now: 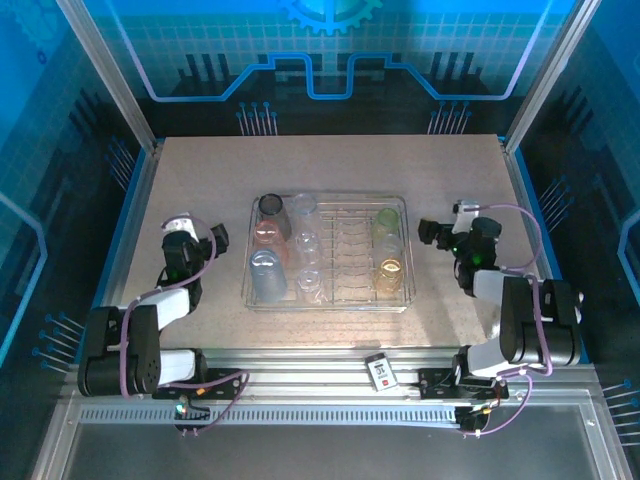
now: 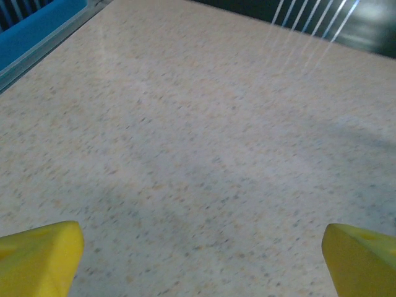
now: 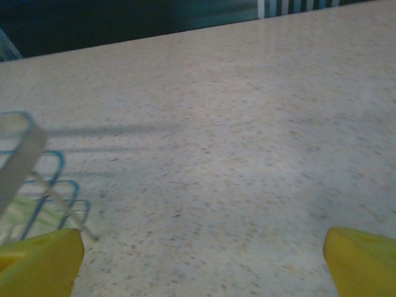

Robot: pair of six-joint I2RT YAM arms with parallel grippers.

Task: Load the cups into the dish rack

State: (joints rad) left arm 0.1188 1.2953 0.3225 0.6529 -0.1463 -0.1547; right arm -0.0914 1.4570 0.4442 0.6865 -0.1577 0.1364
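Has a small card (image 1: 381, 371) by the near edge, well apart from the rack (image 1: 330, 302) mid-surface (image 1: 200, 180) with nine cups (image 1: 267, 275) inside, and holds left jaws and right jaws wide, empty, either side.

My left pincer (image 2: 201, 266), jaws wide: bare table (image 2: 204, 136) ahead, free passage. My right pincer (image 3: 201, 266), jaws wide: the dish rack (image 3: 18, 145) corner stands just beside my left finger, with open tabletop to the right. Rack's middle dividers are free; cups (image 1: 268, 275) block both ends.
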